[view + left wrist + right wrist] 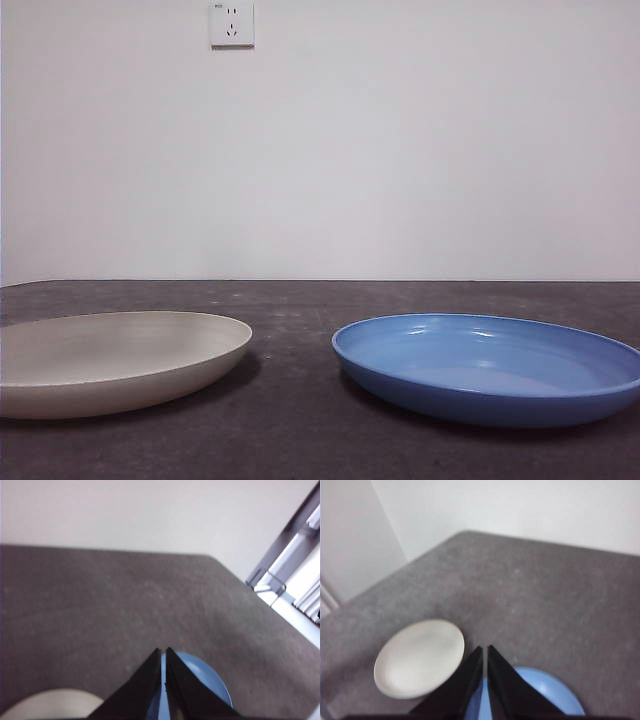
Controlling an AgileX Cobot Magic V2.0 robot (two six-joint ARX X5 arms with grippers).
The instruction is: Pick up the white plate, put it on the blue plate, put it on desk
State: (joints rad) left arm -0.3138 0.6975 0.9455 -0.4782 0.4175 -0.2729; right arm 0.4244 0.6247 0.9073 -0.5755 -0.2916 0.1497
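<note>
**Two plates apart on the desk**

In front we see the matte cream-white plate (110, 358) and glossy blue plate (490, 368) well apart on the mottled grey-brown desk (300, 440). Our left gripper (164, 655) and right gripper (485, 651) hang above (jaws pressed together, holding nothing).

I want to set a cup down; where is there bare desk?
Free: the strip between the white plate and the blue plate, and the wide desk behind both, up to the wall. Nowhere is crowded.
</note>
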